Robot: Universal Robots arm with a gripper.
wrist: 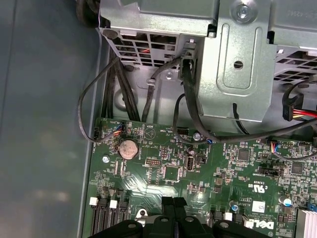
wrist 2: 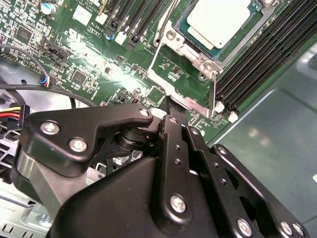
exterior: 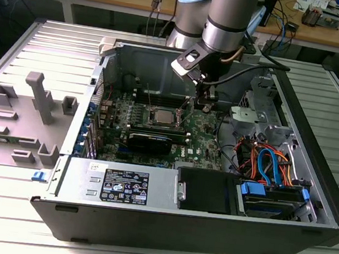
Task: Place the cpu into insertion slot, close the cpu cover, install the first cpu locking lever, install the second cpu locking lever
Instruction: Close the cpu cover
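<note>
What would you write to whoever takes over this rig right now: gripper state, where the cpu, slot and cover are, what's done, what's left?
Gripper: shut, with nothing visible in it, low over the green board beside the insertion slot.
The cpu: seated in the slot, silvery top up.
The cpu cover: standing open on its hinge beside the cpu.
Done: cpu placed.
Left: close the cover, then both locking levers; I cannot tell whether either is latched.
</note>
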